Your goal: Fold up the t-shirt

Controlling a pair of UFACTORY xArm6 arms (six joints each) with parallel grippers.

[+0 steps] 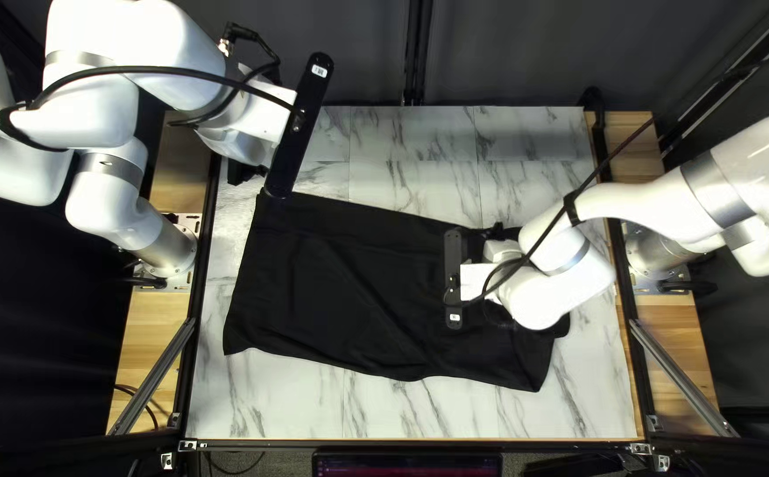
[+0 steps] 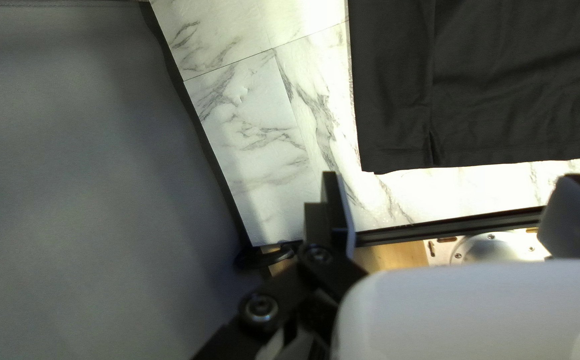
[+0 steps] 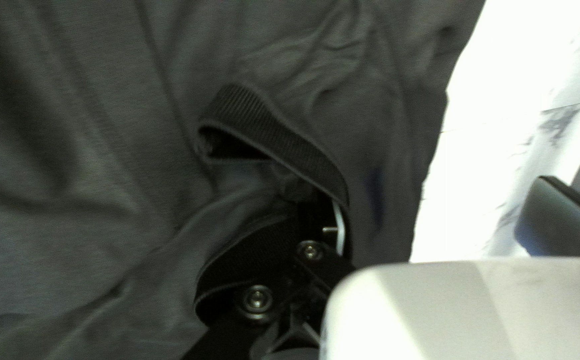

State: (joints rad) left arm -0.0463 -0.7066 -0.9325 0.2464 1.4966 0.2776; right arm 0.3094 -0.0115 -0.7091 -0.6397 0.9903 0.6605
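Note:
My left gripper (image 1: 245, 170) is raised by the far left corner of the black t-shirt (image 1: 331, 283), which lies spread over the table. My right gripper (image 1: 499, 232) is at the shirt's right part, mostly hidden by its arm. In the left wrist view the left gripper (image 2: 451, 179) stands open, with the straight-edged end of the shirt (image 2: 503, 87) ahead, not touching. In the right wrist view the right gripper (image 3: 440, 200) has widely parted fingers; one is inside a ribbed band (image 3: 270, 133) of the shirt (image 3: 90, 147), its tip hidden by cloth, the other apart from it.
The marble-patterned table (image 1: 411, 132) shows beyond the shirt and along the near edge. Black rails (image 1: 199, 265) run down both sides. In the left wrist view a grey curtain (image 2: 90, 167) hangs beside the table's edge.

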